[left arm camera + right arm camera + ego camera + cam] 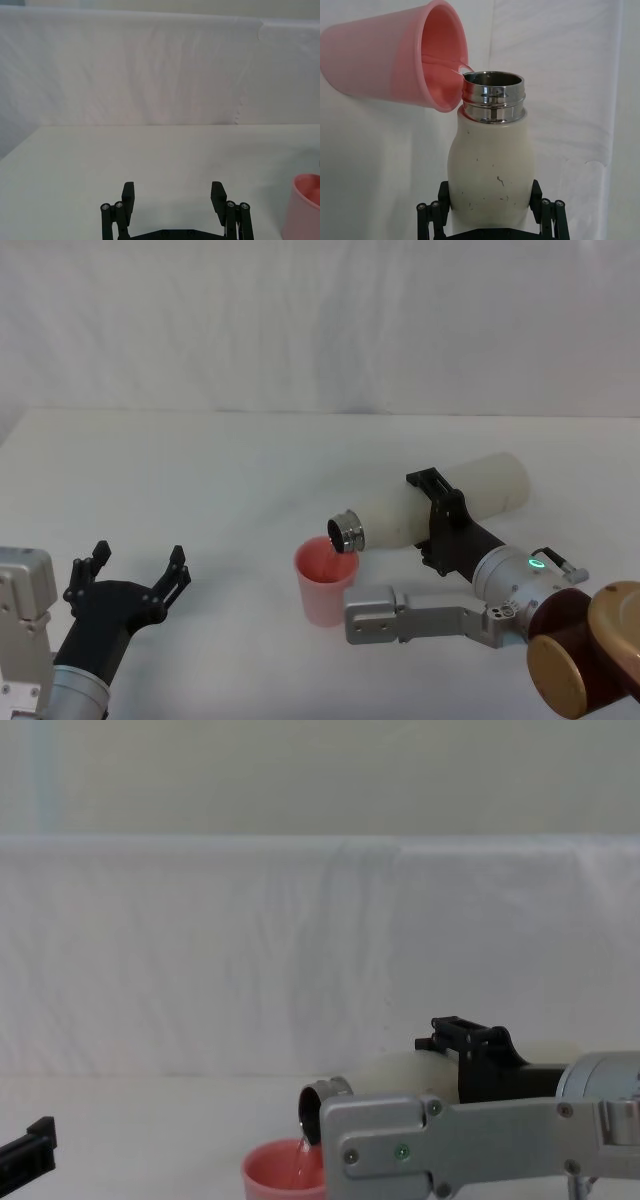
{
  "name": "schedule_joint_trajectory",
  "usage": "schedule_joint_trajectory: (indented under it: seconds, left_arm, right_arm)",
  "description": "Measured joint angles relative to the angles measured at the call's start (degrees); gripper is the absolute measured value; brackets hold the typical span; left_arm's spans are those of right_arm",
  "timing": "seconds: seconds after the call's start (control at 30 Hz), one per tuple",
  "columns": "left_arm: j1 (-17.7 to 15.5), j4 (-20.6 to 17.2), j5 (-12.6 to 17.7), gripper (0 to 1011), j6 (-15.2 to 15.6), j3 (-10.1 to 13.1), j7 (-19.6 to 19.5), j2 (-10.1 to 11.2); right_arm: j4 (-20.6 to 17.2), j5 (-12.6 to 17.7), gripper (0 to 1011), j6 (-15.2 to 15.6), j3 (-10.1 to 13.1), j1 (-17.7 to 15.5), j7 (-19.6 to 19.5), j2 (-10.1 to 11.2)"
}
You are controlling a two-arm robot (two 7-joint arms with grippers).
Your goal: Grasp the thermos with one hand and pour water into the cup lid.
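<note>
My right gripper point(438, 518) is shut on the cream-white thermos point(440, 503), holding it tipped almost flat with its steel neck point(347, 531) over the pink cup lid point(325, 585). A thin stream of water runs from the neck point(493, 95) into the cup lid point(395, 57); the chest view shows it falling into the cup lid point(285, 1175) below the thermos point(395, 1078). The right gripper point(492, 210) clamps the thermos point(491, 170) around its body. My left gripper point(135, 575) rests open at the near left, well away from the cup lid.
The white table point(200, 470) runs back to a white cloth backdrop point(320, 320). My right arm's silver link point(420, 618) lies just right of the cup lid. The cup lid's edge point(305, 205) shows beside the left gripper point(174, 197).
</note>
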Motion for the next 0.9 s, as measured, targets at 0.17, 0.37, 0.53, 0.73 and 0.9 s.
schedule_joint_trajectory:
  seconds: [0.17,0.37,0.53,0.73,0.9]
  left_arm:
    - [0.0,0.0,0.0,1001,0.0,0.0,0.0,0.0]
    - [0.0,0.0,0.0,1001,0.0,0.0,0.0,0.0]
    - [0.0,0.0,0.0,1001,0.0,0.0,0.0,0.0]
    - [0.0,0.0,0.0,1001,0.0,0.0,0.0,0.0]
    - [0.0,0.0,0.0,1001,0.0,0.0,0.0,0.0]
  right_arm:
    - [-0.1,0.0,959,0.0,0.0,0.0,0.0,0.0]
    - [-0.1,0.1,959,0.0,0.1,-0.2,-0.1,0.0]
    - [-0.4,0.7,959,-0.1,0.6,-0.6,-0.8,0.0]
    - [-1.2,2.4,959,-0.4,1.9,-1.5,-2.1,-0.1]
    - [-2.0,4.0,959,-0.6,3.2,-2.5,-3.1,-0.1]
